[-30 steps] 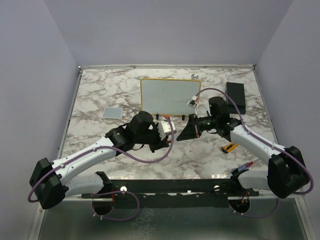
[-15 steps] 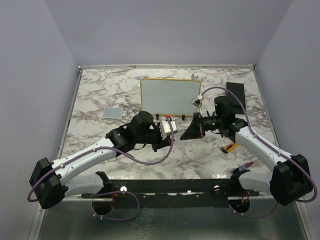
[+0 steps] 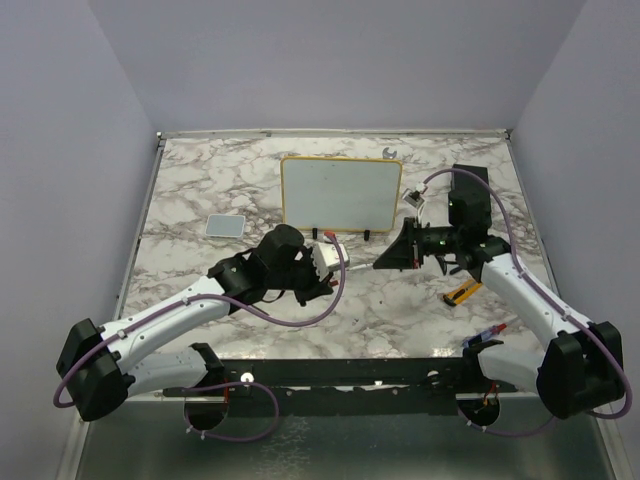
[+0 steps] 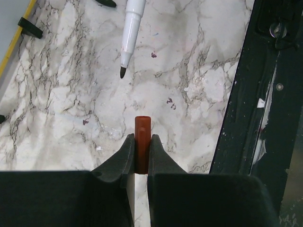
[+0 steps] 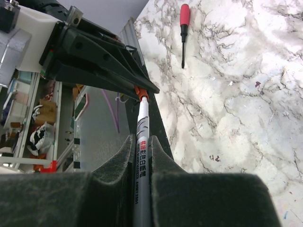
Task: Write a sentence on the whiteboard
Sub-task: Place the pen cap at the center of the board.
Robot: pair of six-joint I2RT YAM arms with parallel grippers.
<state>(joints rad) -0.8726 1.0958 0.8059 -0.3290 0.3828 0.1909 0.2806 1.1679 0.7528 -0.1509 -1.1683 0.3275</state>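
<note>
Now: the pen [image 5: 140,124] is bare and its cap [image 4: 142,130] is off, so I think the writing is about to start.
Right gripper [image 5: 141,142]: squeezed tight on the pen, with the dark tip [image 4: 122,72] sticking out in front.
Left gripper [image 4: 141,138]: pinched hard on the red cap, which sits just ahead of the pen tip, with a gap between them.
Board [image 3: 340,195]: on the far side of both grippers, near the right one, standing on little black feet.
Sentence: no letters show on the board yet.
Risk, push: the board looks light, so a hard press from the pen could slide it or knock it over.
Risk, slip: the pen is round and smooth, so it could slide back between the fingers, and the lines would go faint or wobbly.
Risk, table: the tip is well above the table [image 4: 189,71], but a deep dip on the way over could leave a mark on it.
Risk, bump: the two grippers are close, so the right arm could hit the left one when it turns.
Risk, cap: if the left fingers let go, the cap could roll away.
</note>
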